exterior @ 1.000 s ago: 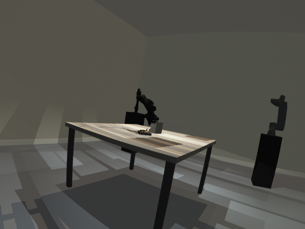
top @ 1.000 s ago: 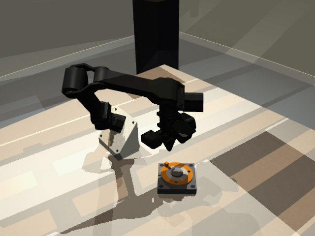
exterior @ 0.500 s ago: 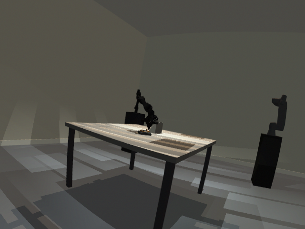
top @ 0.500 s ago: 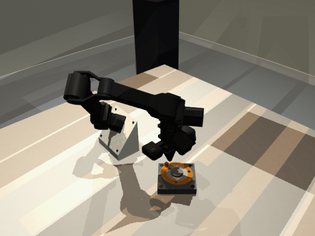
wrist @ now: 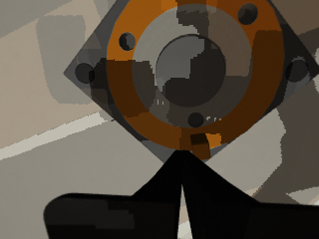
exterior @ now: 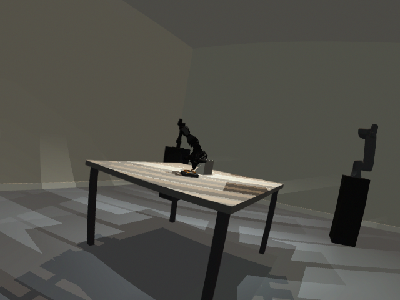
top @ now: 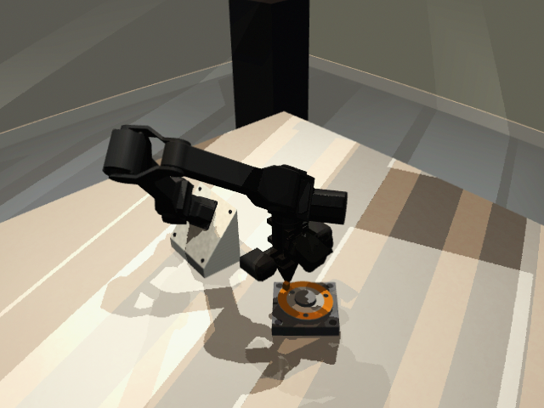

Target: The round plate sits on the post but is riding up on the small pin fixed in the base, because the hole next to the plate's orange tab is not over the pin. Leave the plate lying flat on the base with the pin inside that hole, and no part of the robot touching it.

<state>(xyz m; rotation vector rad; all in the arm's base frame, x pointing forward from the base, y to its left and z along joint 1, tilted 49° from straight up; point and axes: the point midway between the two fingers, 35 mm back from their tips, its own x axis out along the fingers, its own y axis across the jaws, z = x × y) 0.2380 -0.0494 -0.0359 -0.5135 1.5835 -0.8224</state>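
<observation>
The round plate (top: 303, 300) has an orange ring and a grey inner ring, and sits around the dark post (top: 303, 297) on the square dark base (top: 305, 305). In the wrist view the plate (wrist: 194, 70) fills the upper half, with its orange tab (wrist: 199, 141) at its near edge and a small dark hole (wrist: 195, 119) just above the tab. My gripper (top: 286, 280) is shut with nothing between the fingers, its tips right at the tab (top: 286, 286). The wrist view shows the closed fingertips (wrist: 181, 155) meeting just below the tab. I cannot tell whether they touch it. The pin is not plainly visible.
A grey wedge-shaped block (top: 206, 243) stands behind and left of the base, under my arm. The base has bolt holes at its corners (wrist: 84, 73). In the far view the table (exterior: 180, 180) stands in a dim room with a dark pedestal (exterior: 350, 209) at right.
</observation>
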